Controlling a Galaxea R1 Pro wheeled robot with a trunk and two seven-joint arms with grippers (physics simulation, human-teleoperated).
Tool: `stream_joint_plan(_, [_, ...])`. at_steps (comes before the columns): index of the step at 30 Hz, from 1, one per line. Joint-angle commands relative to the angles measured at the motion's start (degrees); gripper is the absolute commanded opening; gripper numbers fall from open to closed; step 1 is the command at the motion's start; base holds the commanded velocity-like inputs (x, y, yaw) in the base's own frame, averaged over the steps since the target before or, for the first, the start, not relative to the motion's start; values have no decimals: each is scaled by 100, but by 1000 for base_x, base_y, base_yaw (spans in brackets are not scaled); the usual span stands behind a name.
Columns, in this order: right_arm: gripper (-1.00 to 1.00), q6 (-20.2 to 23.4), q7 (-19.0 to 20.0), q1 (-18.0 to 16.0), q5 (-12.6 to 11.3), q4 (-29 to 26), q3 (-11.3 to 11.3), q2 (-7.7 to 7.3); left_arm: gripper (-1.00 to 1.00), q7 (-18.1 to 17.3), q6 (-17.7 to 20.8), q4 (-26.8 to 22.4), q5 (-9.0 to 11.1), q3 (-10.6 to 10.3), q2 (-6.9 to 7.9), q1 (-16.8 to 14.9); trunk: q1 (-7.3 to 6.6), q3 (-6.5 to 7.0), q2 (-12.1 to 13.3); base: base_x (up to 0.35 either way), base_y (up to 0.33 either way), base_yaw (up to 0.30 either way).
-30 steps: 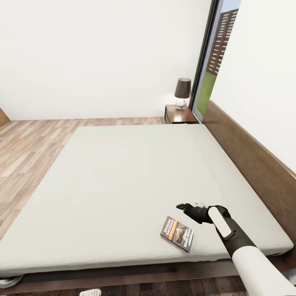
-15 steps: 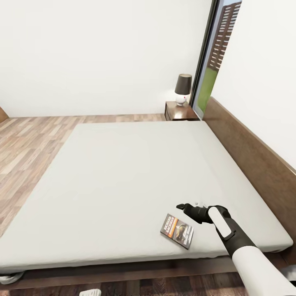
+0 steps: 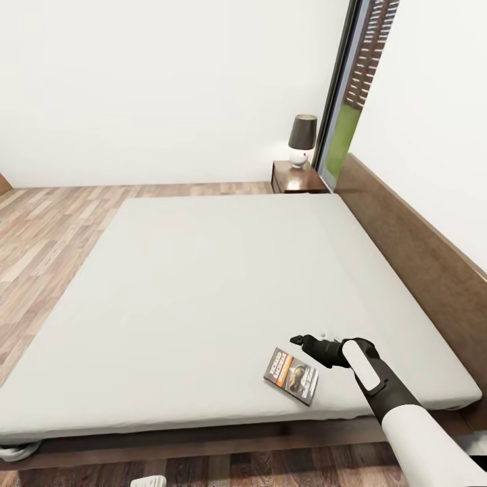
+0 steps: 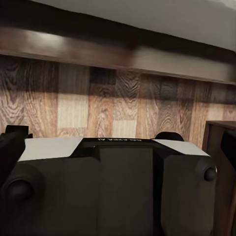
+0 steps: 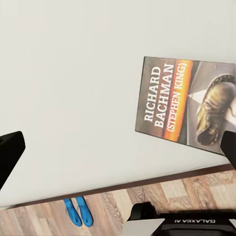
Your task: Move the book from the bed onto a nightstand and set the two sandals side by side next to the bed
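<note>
Near the bed's (image 3: 203, 284) front edge, the book (image 3: 291, 375) lies flat, long axis angled toward the headboard, just beside the right gripper (image 3: 302, 341), which hovers spread wide and empty.

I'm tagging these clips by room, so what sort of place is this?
A bedroom, most likely: a large low bed with a wooden headboard, a nightstand carrying a lamp by the window, and wood-plank floor.
</note>
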Motion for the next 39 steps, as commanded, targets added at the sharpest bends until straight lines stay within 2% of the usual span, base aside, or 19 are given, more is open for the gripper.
stream_joint_plan(1, [100, 9, -42, -3, -51, -7, 22, -7, 100, -30, -2, 7, 32, 10, 0, -4, 2, -17, -8, 0, 0, 0])
stream_joint_plan(27, [100, 9, -13, -3, -54, -28, 20, -11, 100, -30, -20, 0, 33, 10, 0, -4, 2, -252, -8, 0, 0, 0])
stream_joint_plan(31, [100, 9, 259, -3, -57, -61, 23, -16, 100, -30, -20, 1, 33, 10, 0, -4, 2, -288, -8, 0, 0, 0])
stream_joint_plan(38, [100, 16, 1653, -3, -53, -76, 20, -45, 100, -30, -20, 1, 33, 10, 0, -4, 2, -352, -8, 0, 0, 0])
stream_joint_plan(39, [100, 17, 1743, -3, -52, -76, 19, -51, 100, -30, -20, 1, 33, 10, 0, -4, 2, -361, -8, 0, 0, 0])
